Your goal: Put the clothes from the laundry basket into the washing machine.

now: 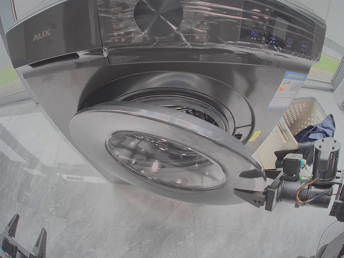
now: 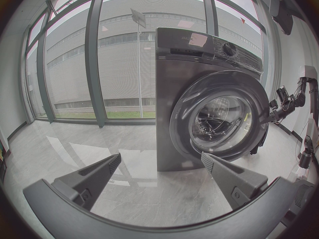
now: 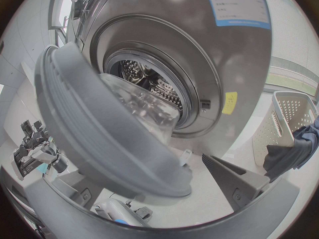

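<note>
One dark grey washing machine point(image 1: 64, 90), its round glass door point(image 1: 107, 122) swung partly open. At its 3 o'clock stands one cream laundry basket point(image 1: 304, 115), with navy and black clothes point(image 1: 319, 131) draped over the rim. The right gripper point(image 1: 251, 184) is spread wide, straddling the door's edge. At 7 o'clock the left gripper point(image 1: 25, 233) is wide and empty.

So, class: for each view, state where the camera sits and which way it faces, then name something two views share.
Head view: on the robot's head, looking forward and down at the washing machine door; left gripper low left, right gripper at the door's rim.
Left wrist view: set back from the machine, facing its front; its own open fingers frame it.
Right wrist view: beside the door's edge, facing the drum; its fingers straddle the rim.
Shared: head and right wrist views show the laundry basket.
</note>
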